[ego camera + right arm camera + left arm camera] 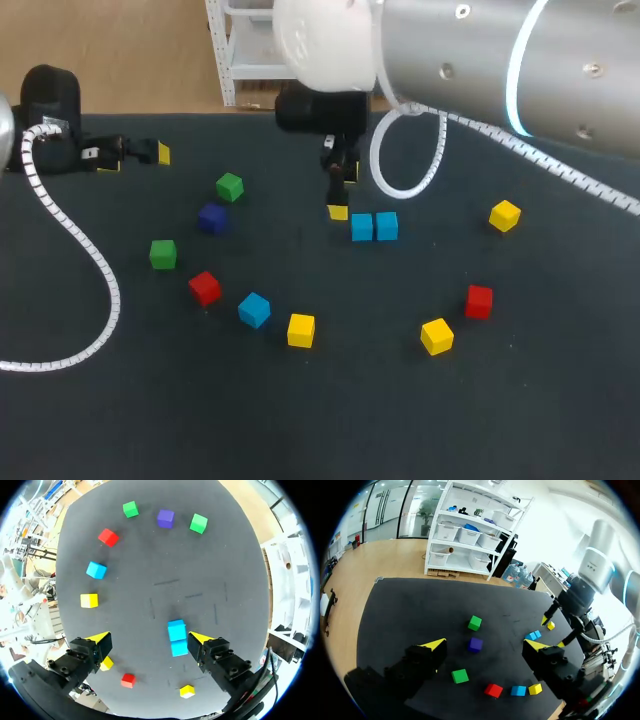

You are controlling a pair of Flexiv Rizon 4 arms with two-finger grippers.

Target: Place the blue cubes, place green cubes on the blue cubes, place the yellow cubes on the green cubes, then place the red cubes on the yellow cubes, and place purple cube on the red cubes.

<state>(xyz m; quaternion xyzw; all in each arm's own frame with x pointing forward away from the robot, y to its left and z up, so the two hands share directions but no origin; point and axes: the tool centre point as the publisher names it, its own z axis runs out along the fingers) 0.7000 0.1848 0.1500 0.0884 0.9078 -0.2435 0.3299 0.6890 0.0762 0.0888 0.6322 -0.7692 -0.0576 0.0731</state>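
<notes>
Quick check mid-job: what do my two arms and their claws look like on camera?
The right arm is a fat silver tube with a glowing cyan ring and a white rounded joint. The left arm shows a black wrist block. Each has a white spiral-wrapped cable. The left claw and right claw are black, with two fingers ending in bright yellow wedge tips.

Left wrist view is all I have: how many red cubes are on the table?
Observer: Two. Besides the left red cube, the head view shows a right red cube, outside yours.
Operator: Is the right gripper holding anything?
Observer: No. The right wrist view shows the right gripper open and empty, the blue pair ahead by one finger.
Operator: Do those two touch?
Observer: No, side by side, a narrow gap between.
</notes>
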